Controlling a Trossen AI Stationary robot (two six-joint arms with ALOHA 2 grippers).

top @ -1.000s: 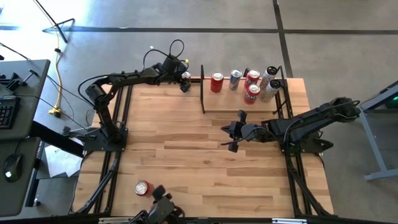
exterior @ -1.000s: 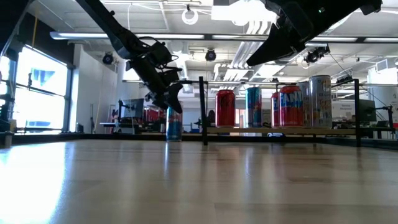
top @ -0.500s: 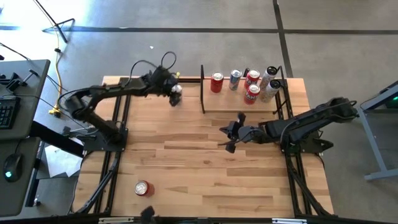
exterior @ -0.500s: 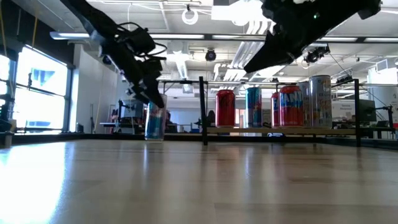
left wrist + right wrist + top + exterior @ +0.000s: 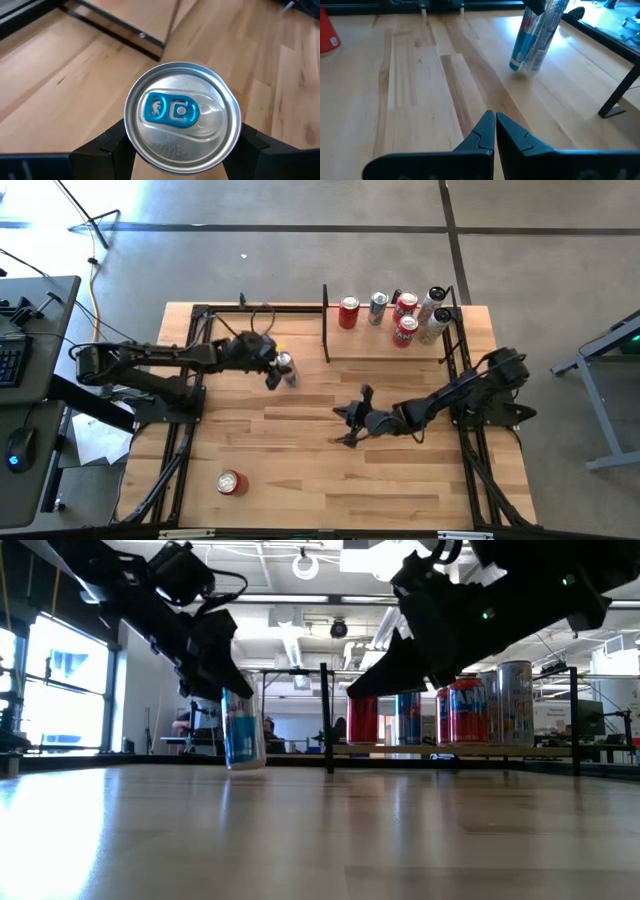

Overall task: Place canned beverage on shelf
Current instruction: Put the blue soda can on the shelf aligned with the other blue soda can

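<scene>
My left gripper [image 5: 280, 370] is shut on a blue and silver can [image 5: 286, 369], left of the table's middle; the can also shows in the low view [image 5: 243, 735] and the right wrist view [image 5: 537, 35]. The shelf [image 5: 385, 348], a pale wood panel between black bars, stands at the far right and carries several red and silver cans [image 5: 404, 330]. My right gripper [image 5: 340, 426] is shut and empty, hovering near the table's middle, right of the held can. My left gripper pinches the can's side wall just below the top rim [image 5: 131, 145] between its two fingers, one on each side. The fingers slant down from the table's left. The can hangs slightly tilted, its bottom [image 5: 245, 764] close to the tabletop; I cannot tell whether it touches.
A red can [image 5: 231, 482] stands near the table's front left. The shelf's left black bar [image 5: 326, 330] stands between the held can and the cans on the shelf. Bare slatted tabletop [image 5: 300, 450] lies between the two grippers and the near edge.
My left gripper has carried the blue and silver can from the far edge, beside the shelf's left bar, toward the near edge. My right gripper has gone toward the table's left and near edges, closer to the can.
</scene>
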